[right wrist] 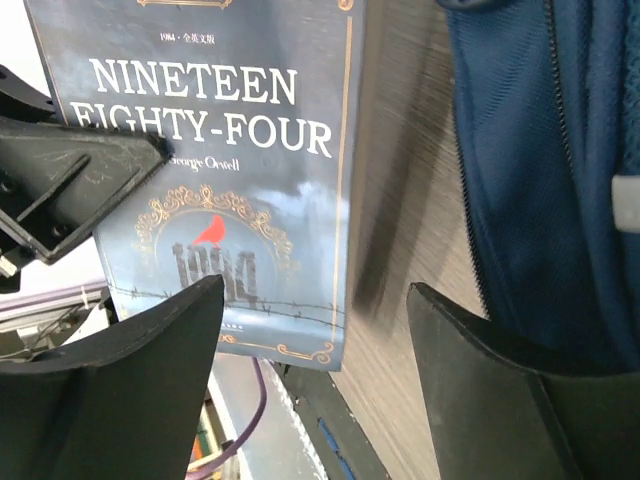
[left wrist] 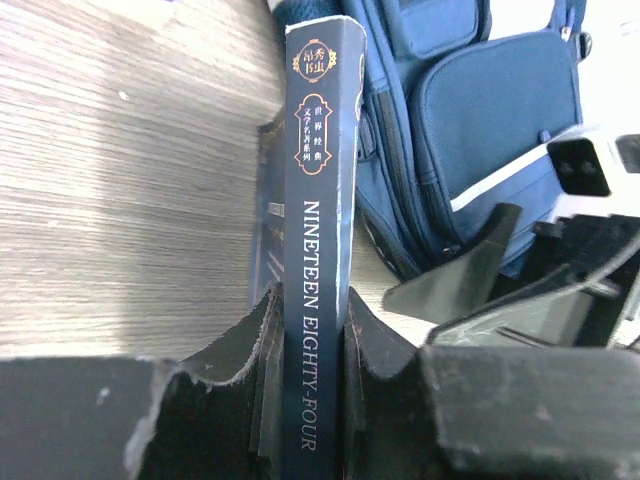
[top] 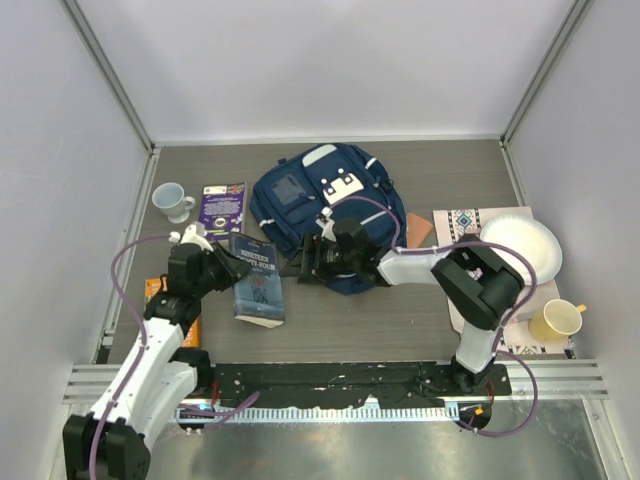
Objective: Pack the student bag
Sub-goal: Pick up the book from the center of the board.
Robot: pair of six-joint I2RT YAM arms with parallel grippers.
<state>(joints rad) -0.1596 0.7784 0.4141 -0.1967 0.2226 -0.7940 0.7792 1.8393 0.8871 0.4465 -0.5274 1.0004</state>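
Observation:
The student bag point(top: 325, 205), navy blue with a white patch, lies flat at the table's middle. In the left wrist view the student bag point(left wrist: 470, 120) fills the upper right. A blue-grey book titled Nineteen Eighty-Four point(top: 258, 280) sits just left of it. My left gripper point(top: 226, 270) is shut on the book's spine point(left wrist: 320, 150), one finger pressed on each side point(left wrist: 312, 310). My right gripper point(top: 310, 258) hangs open between book and bag. Its fingers point(right wrist: 315, 300) hold nothing, with the book cover point(right wrist: 220, 150) to their left and the bag's fabric point(right wrist: 550, 180) to their right.
A pale mug point(top: 172, 201) and a purple booklet point(top: 222, 207) lie at the back left. An orange item point(top: 152, 290) shows under the left arm. At the right are a white plate point(top: 520, 248), a patterned mat point(top: 462, 222) and a yellow mug point(top: 556, 320).

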